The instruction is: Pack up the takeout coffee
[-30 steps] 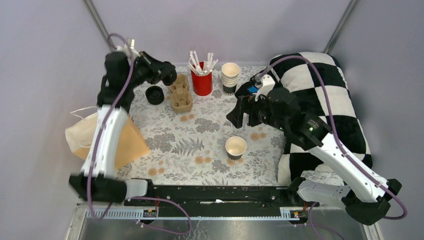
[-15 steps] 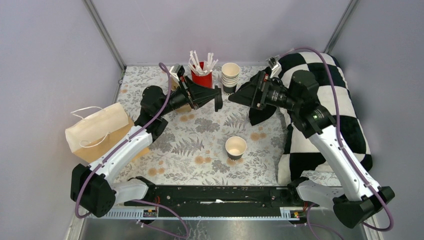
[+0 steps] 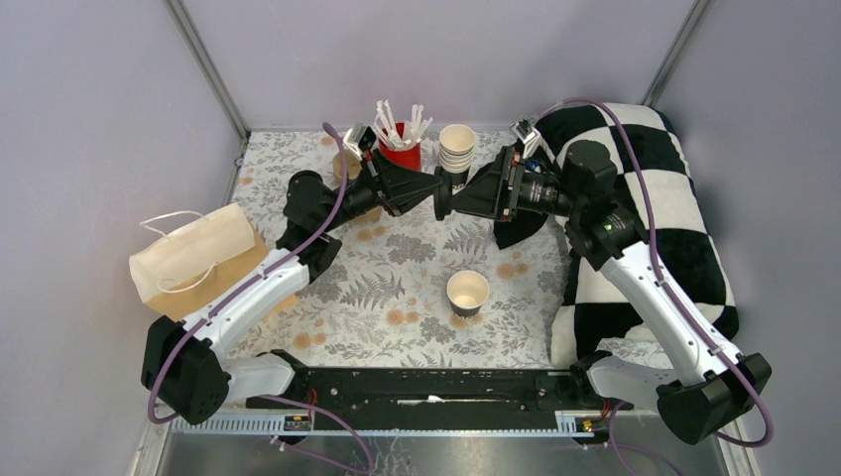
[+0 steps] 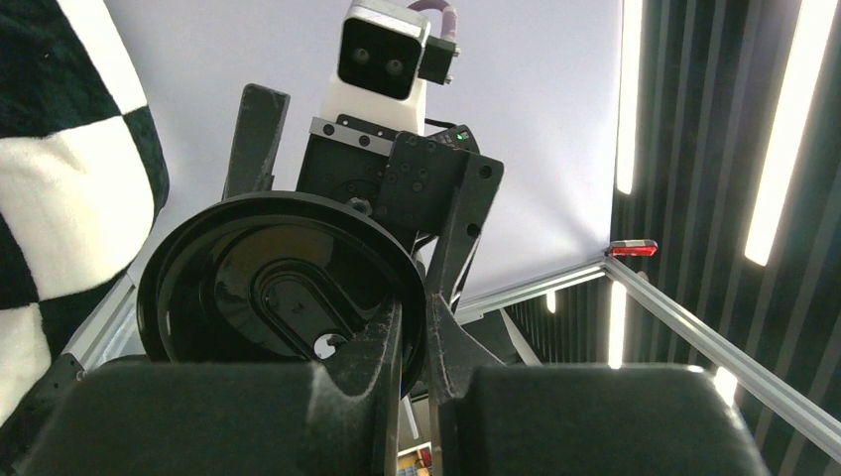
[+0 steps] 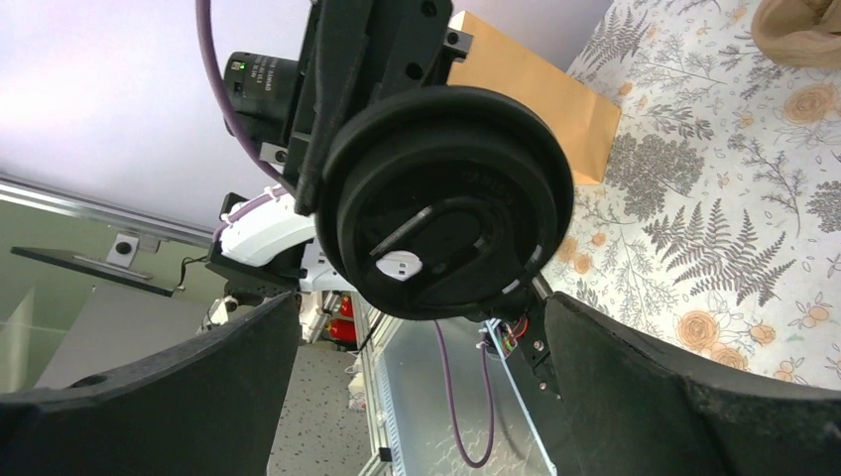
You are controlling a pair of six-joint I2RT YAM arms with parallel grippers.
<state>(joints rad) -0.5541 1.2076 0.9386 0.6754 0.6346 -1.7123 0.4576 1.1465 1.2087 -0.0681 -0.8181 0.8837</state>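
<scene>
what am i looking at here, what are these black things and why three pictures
Two robot arms are bolted to the near table edge. The wide picture looks down from above; the other two come from cameras on each wrist. The left claw pinches the rim of a black cup lid, held up in the air. The right claw faces it, wide open. On the flowery table are an open paper cup, a red cup of white sticks, a stack of cups and a paper bag.

Far edge: red cup (image 3: pixel 401 164) of white sticks (image 3: pixel 389 121), cream cup stack (image 3: pixel 456 151) just beside
Left edge: paper bag (image 3: pixel 193 256)
Right edge: checkered cushion (image 3: pixel 684 228)
</scene>
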